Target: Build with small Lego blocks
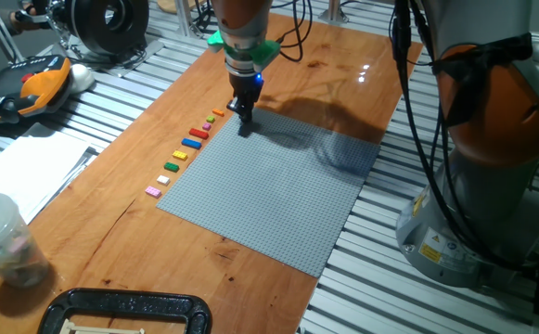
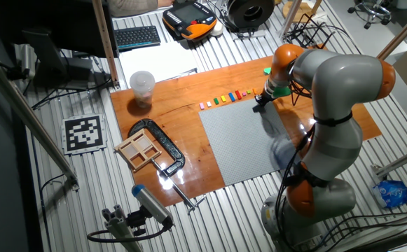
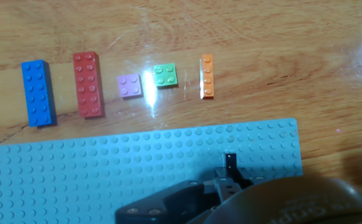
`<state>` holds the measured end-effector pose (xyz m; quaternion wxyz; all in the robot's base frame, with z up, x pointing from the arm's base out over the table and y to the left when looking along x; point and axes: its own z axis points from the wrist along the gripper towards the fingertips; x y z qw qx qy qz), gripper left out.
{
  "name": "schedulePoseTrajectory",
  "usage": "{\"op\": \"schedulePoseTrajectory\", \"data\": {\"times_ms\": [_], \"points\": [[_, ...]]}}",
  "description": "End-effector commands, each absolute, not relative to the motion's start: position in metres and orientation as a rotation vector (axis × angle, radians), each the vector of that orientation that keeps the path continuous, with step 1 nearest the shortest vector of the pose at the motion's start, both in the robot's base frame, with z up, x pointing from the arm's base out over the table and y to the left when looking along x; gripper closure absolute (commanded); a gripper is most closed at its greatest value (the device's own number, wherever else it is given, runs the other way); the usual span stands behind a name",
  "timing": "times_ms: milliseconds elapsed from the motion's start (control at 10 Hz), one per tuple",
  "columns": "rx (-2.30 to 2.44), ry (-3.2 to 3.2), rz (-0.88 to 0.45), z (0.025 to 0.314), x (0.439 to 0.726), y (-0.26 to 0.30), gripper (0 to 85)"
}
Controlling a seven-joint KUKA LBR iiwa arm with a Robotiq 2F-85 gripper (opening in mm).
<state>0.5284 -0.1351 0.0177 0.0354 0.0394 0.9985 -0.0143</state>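
Observation:
Small Lego blocks lie in a row on the wood beside the grey baseplate (image 1: 269, 195): pink (image 1: 153, 191), white, yellow, blue (image 1: 192, 143), red, green and orange (image 1: 218, 113). The hand view shows blue (image 3: 37, 93), red (image 3: 87, 84), pink (image 3: 129, 85), green (image 3: 165, 75) and orange (image 3: 207, 76) blocks just beyond the baseplate (image 3: 106, 168) edge. My gripper (image 1: 244, 121) (image 2: 259, 100) stands low over the plate's far corner with its fingers together. A small dark block (image 3: 230, 162) sits at the tips of the gripper (image 3: 230, 179), right at the plate surface.
A clear plastic cup (image 1: 0, 237) and a black clamp (image 1: 125, 311) stand at the near end of the wooden board. A wooden tray (image 2: 139, 150) lies by the clamp. The robot's own base (image 1: 492, 139) rises at the right. A green piece (image 2: 267, 70) is fixed to the arm above the gripper.

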Motion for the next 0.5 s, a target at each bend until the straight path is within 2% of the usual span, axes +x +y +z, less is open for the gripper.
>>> {"op": "schedulePoseTrajectory", "data": {"times_ms": [0, 400], "points": [[0.12, 3.073, -0.041, 0.0143, 0.526, -0.1341, 85.0], [0.149, 3.07, -0.028, 0.0134, 0.5248, -0.1334, 85.0]]}}
